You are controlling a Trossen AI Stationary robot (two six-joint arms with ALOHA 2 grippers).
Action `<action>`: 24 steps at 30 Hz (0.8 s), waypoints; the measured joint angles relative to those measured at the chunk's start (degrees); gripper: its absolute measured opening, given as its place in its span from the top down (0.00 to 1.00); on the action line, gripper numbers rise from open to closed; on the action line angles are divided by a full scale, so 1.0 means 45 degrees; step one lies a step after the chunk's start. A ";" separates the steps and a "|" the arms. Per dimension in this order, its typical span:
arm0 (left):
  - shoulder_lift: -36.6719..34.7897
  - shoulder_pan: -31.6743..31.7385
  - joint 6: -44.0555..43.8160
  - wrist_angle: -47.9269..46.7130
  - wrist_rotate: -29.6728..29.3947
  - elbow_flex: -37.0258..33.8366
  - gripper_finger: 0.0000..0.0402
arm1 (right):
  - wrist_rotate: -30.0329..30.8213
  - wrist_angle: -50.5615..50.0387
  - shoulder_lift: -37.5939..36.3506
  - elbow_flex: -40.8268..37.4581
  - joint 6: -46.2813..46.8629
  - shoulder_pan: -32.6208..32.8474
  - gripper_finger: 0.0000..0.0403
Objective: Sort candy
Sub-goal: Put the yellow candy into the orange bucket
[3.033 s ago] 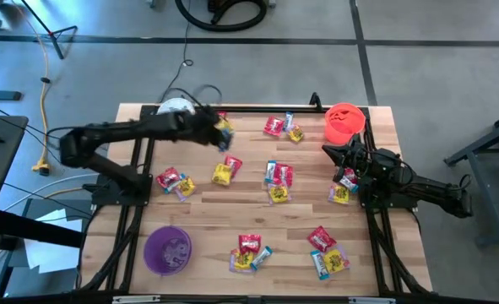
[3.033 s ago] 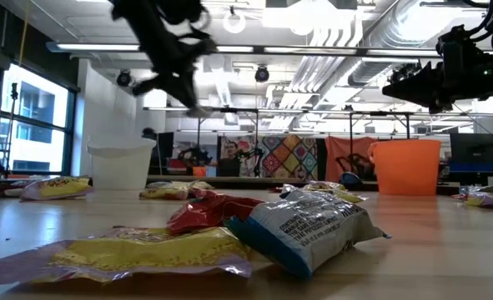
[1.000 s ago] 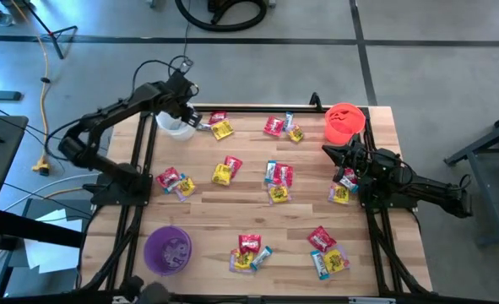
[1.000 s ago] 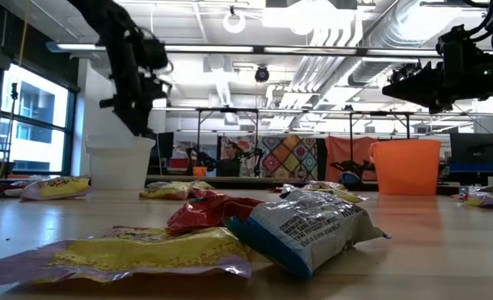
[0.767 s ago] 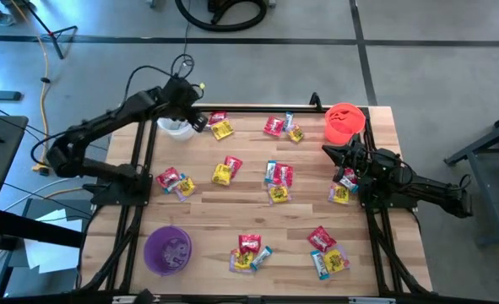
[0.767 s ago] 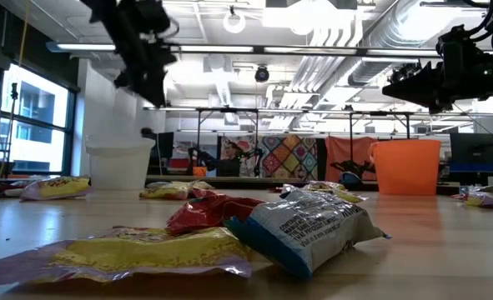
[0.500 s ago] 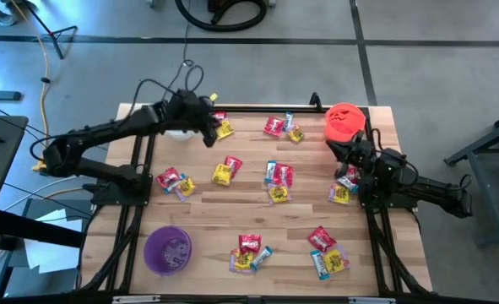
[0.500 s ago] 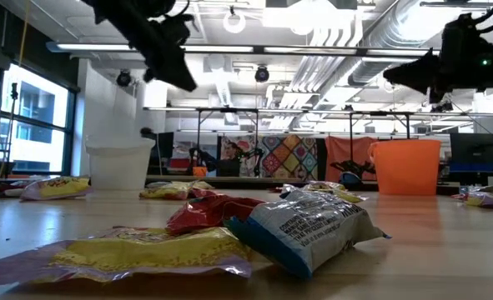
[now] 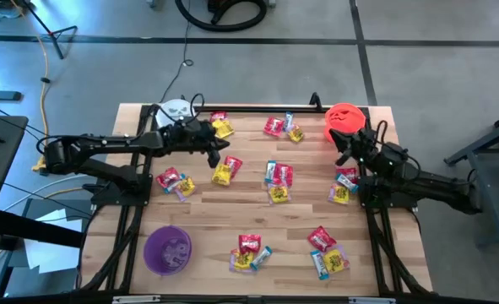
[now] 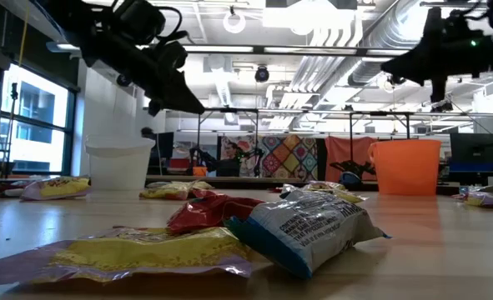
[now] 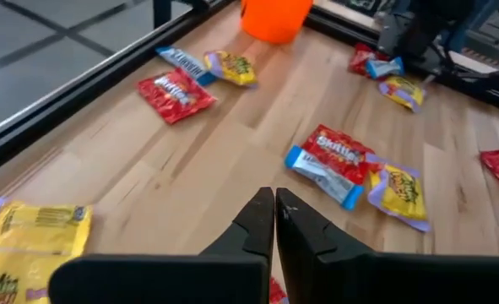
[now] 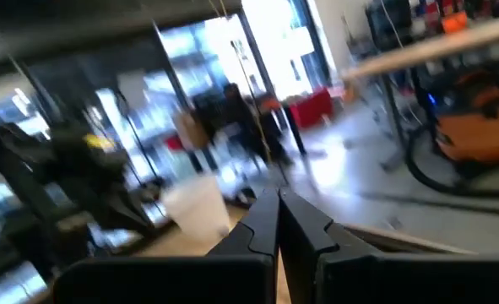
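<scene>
High view: left gripper (image 9: 216, 154) over the far-left part of the table (image 9: 376, 253), just past the white bucket (image 9: 175, 110), fingers pressed together, nothing in them; right gripper (image 9: 344, 155) beside the orange bucket (image 9: 344, 121) at the far right, fingers together, appears empty; candy (image 9: 276, 173) scattered nearly all over the wood in small clusters, far edge, middle, near edge, right side; purple bucket (image 9: 167, 249) at the near left, contents can't be made out from here; most of the sorting looks left to do.

Low view: yellow, red and light-blue packets (image 10: 304, 223) lying close in front; white bucket (image 10: 120, 167) and orange bucket (image 10: 405, 166) upright far back; both arms held high above the tabletop, neither touching candy; a person (image 10: 228, 156) visible in the room behind.

Left wrist view: left gripper (image 11: 275, 209) fingertips meeting, nothing between them; a red, blue and yellow cluster (image 11: 350, 169) on the wood ahead; more wrappers near the orange bucket (image 11: 274, 17); a yellow packet (image 11: 29, 241) close by to one side.

Right wrist view: right gripper (image 12: 279, 207) fingers touching, empty; aimed out into the room, blurred, probably the white bucket (image 12: 200, 206) ahead; no candy visible.
</scene>
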 joint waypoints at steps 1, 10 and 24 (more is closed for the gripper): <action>0.0000 -0.0070 0.0071 0.0017 -0.0054 0.0000 1.00 | 0.0091 -0.0417 0.0682 0.0475 0.0001 -0.0033 1.00; 0.0000 -0.0100 0.0089 0.0043 -0.0122 -0.0002 1.00 | -0.0778 -0.5519 0.7341 0.4532 0.1860 -0.1844 0.90; 0.0000 -0.0109 0.0318 0.0004 -0.0129 -0.0001 1.00 | -0.5171 -0.8881 1.6361 1.0761 0.0366 -0.5092 0.49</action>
